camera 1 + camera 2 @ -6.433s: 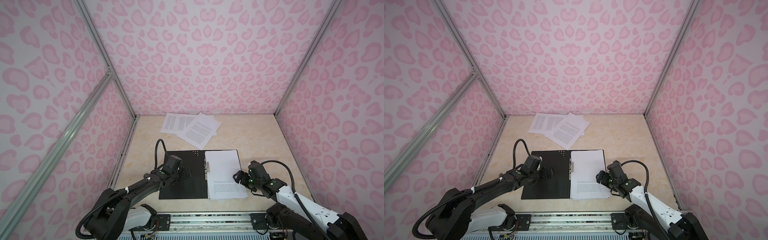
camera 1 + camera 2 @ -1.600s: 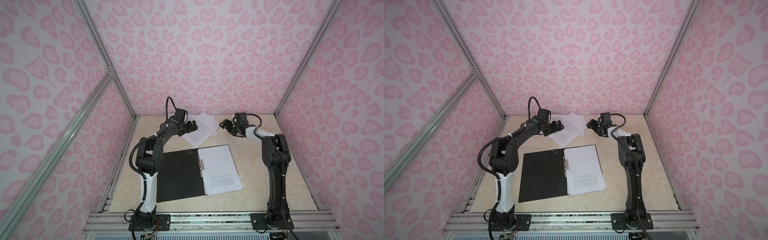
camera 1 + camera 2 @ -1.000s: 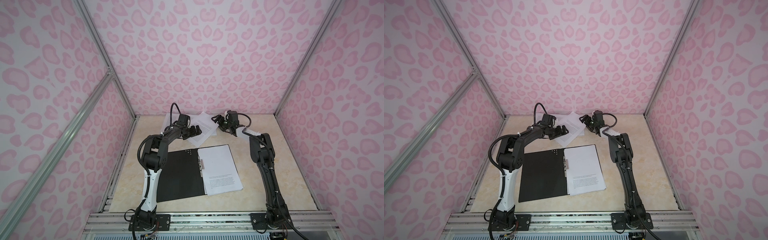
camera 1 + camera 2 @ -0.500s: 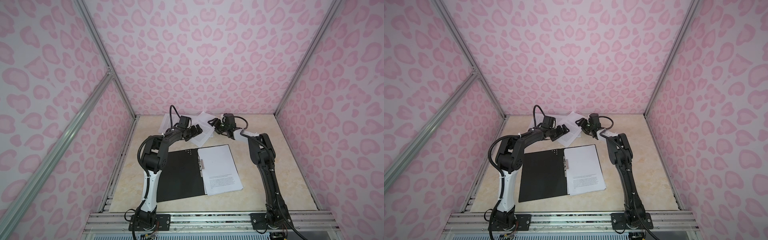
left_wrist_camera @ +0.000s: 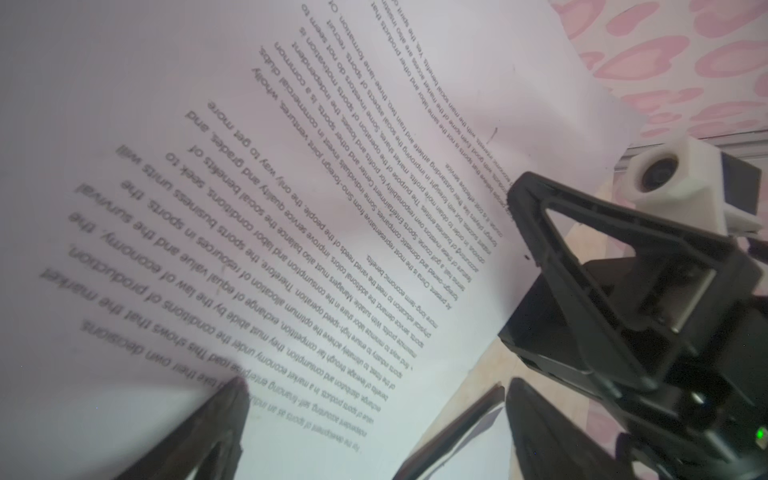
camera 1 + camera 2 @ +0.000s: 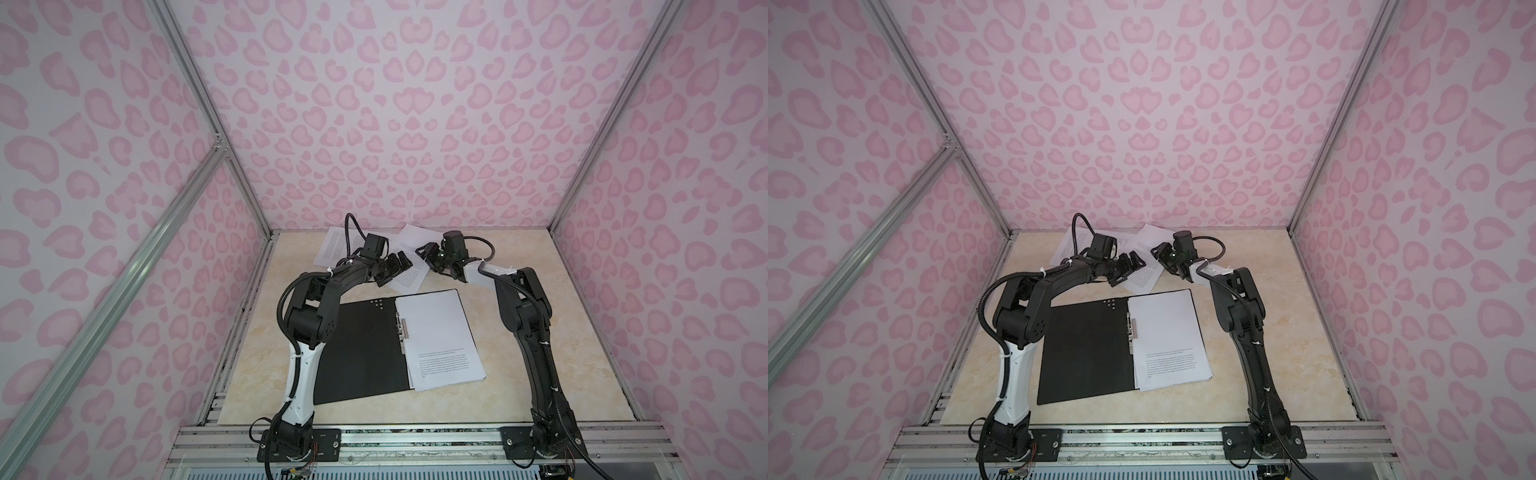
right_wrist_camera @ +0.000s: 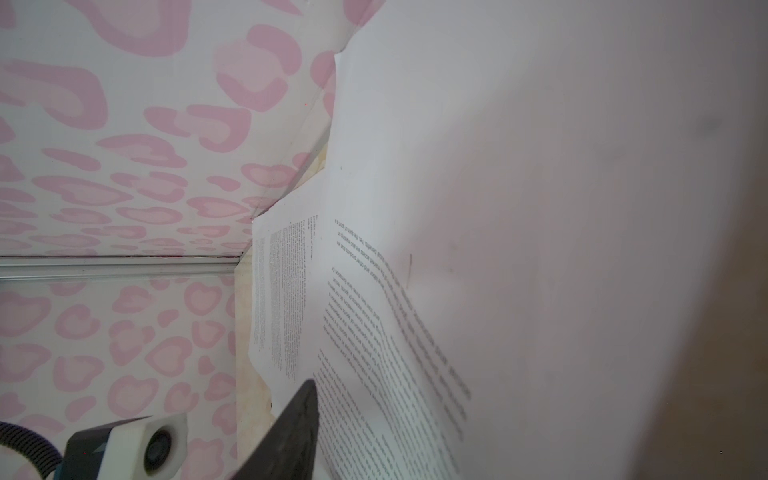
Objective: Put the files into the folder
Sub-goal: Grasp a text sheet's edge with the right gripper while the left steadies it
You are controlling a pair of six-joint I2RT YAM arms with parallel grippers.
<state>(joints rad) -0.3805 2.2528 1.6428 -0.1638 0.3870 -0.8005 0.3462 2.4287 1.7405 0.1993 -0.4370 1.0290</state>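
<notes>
- The loose sheets (image 6: 332, 249) lie overlapping at the far end of the table (image 6: 517, 380), close to the back wall (image 6: 415, 124).
- The folder (image 6: 361, 353) lies open and flat nearer the arms' bases, black inside up. One printed sheet (image 6: 440, 332) is already on its right half, beside the metal clip (image 6: 402, 328).
- The left gripper (image 6: 397, 264) is spread wide over the pile. In the left wrist view one fingertip (image 5: 232, 386) appears to touch the text of the top sheet (image 5: 291, 187).
- The right gripper (image 6: 428, 254) sits at the edge of that sheet nearest the right arm. In the right wrist view the paper curves up beside a finger (image 7: 299, 415), so the edge looks raised. The jaws are closing but do not pinch it yet.
- The paper is likely very light, thin and limp. It probably slides easily over the sheets below and the smooth table, droops when held by one edge, and creases if squeezed or dragged hard.
- The best hold is probably a raised edge or corner, taken with a light pinch. The other gripper can press the pile down so that only one sheet comes away.
</notes>
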